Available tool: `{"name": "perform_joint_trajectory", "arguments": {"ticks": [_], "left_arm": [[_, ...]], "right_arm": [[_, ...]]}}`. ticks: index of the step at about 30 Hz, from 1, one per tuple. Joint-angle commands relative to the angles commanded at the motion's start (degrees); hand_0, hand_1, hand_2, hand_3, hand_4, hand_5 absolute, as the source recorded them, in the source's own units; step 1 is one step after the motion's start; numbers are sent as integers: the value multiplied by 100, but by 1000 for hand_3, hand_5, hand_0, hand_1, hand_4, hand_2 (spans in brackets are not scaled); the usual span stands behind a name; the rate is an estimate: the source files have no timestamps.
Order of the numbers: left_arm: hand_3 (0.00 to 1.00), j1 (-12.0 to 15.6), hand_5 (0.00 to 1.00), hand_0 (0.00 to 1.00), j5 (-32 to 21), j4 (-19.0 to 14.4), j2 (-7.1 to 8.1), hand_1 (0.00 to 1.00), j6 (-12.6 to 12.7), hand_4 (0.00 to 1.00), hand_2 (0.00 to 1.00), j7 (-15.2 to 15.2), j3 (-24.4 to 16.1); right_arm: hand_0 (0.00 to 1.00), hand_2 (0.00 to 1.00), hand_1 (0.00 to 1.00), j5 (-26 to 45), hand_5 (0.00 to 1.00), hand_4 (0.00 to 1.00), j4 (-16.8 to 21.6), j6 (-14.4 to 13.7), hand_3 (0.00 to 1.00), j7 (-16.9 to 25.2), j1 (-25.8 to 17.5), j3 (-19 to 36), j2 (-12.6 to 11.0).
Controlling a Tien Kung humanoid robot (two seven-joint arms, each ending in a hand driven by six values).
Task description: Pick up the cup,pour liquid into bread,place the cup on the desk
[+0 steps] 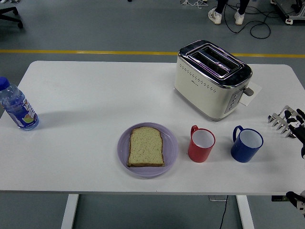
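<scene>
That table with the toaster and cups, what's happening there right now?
Nothing is being handled yet. The robot's right hand is at the table's right edge, fingers spread, holding nothing and apart from the blue cup. A red cup stands left of the blue one, and a slice of bread lies on a purple plate. Behind them sit a toaster and, far left, a water bottle. The left hand isn't in view.

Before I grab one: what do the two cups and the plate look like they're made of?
Red cup and blue cup: likely glazed ceramic or enamel, with smooth coloured outsides and white insides. Purple plate: probably plastic, with a matte, even colour. None certain from the look alone.
</scene>
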Motion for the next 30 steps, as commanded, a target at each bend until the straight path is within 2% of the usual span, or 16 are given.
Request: {"name": "perform_joint_trajectory", "arguments": {"ticks": [7,15,21,30], "left_arm": [[503,13,863,633,-13,-1,9,640,-1,240,651,0,39],[503,33,862,633,-24,2,14,641,-1,240,651,-1,88],[503,50,862,633,-30,1,7,640,-1,240,651,0,130],[504,56,862,633,-30,-3,2,640,-1,240,651,0,147]], "right_arm": [[958,965,880,-751,2,959,207,-148,998,-94,-262,-302,-179],[980,976,890,-613,2,967,193,-183,998,18,-507,-887,-302],[989,988,903,-566,2,968,-53,-532,998,386,-502,-1108,-261],[996,987,901,-410,2,970,-272,-521,998,496,-438,-1310,-214]]}}
